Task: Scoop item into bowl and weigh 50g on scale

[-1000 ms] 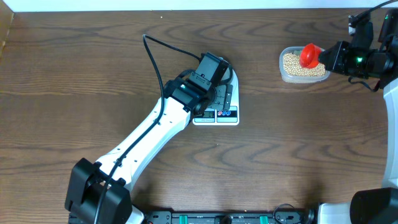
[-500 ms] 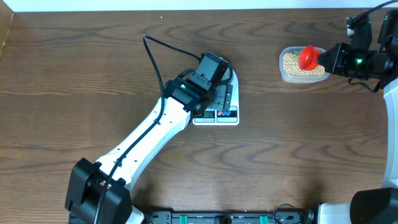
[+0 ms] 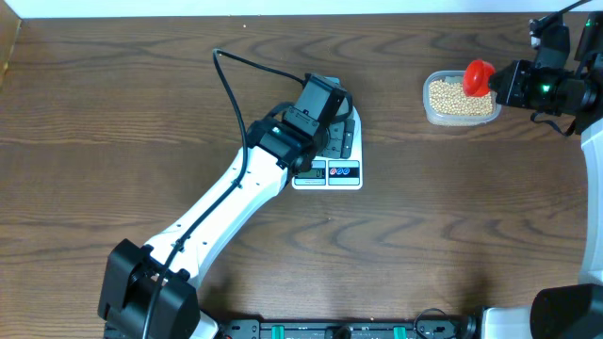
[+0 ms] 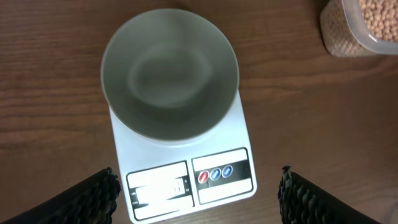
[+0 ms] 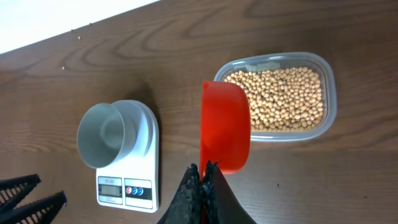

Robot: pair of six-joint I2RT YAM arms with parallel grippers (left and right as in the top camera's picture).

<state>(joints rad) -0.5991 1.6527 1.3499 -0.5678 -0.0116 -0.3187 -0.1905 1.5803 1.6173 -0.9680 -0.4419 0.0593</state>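
The pale blue-grey bowl [image 4: 170,74] stands empty on the white scale [image 4: 244,148]. My left gripper [image 4: 199,198] hovers above them, open, with one finger on each side of the display end. In the overhead view the left gripper [image 3: 325,141] covers the bowl, and only the front of the scale [image 3: 344,172] shows. My right gripper [image 5: 203,177] is shut on the handle of a red scoop [image 5: 225,124], held on edge above the clear tub [image 5: 329,81] of tan beans [image 5: 280,99]. Whether the scoop [image 3: 479,75] holds beans is hidden.
The tub [image 3: 430,111] sits at the back right of the wooden table, well to the right of the scale. A black cable [image 3: 231,80] loops up from the left arm behind the scale. The white wall edge runs along the back.
The right gripper has barely moved the red scoop, which is still over the tub. The left arm has hardly moved.
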